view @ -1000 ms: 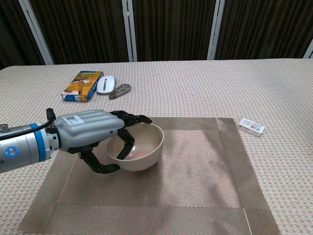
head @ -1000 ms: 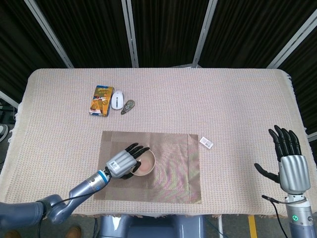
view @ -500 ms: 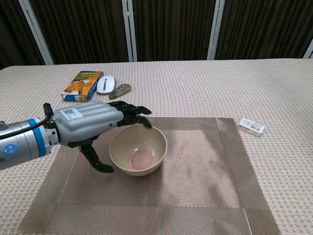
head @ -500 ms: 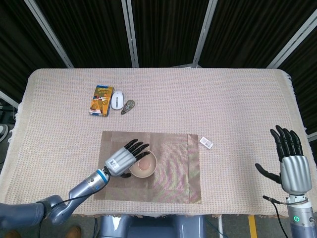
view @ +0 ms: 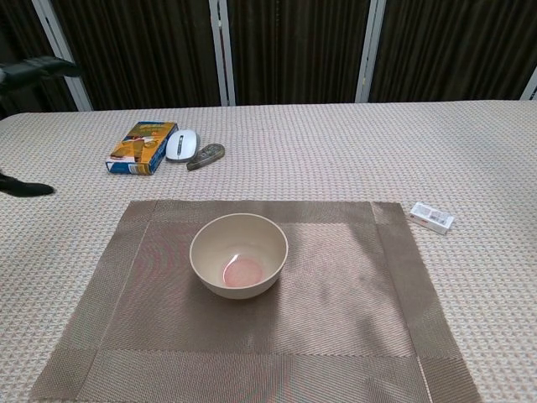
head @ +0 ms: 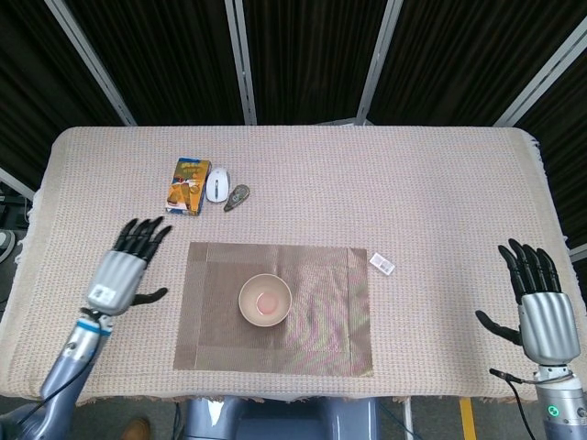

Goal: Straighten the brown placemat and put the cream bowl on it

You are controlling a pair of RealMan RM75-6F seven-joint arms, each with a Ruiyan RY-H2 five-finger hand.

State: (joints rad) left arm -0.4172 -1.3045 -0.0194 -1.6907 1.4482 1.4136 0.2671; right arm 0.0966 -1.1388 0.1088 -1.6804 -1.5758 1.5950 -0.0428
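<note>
Bowl: cream bowl (head: 265, 300) sat upright on brown placemat (head: 330, 316), left of centre; looked rigid, light, prob. chippable; best taken by rim.
Mat: thin, floppy, lay square; take at edge.
Hands: left hand (head: 123, 269) & right hand (head: 540, 312) both empty, fingers spread, well apart from mat.
Count: 1 bowl, 1 mat, 1 box (head: 188, 185), 1 mouse (head: 217, 184).

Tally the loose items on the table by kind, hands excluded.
Brown woven placemat: 1
Cream bowl: 1
Orange and blue box: 1
White computer mouse: 1
Small grey-green oblong object: 1
Small white packet: 1
Total: 6
</note>
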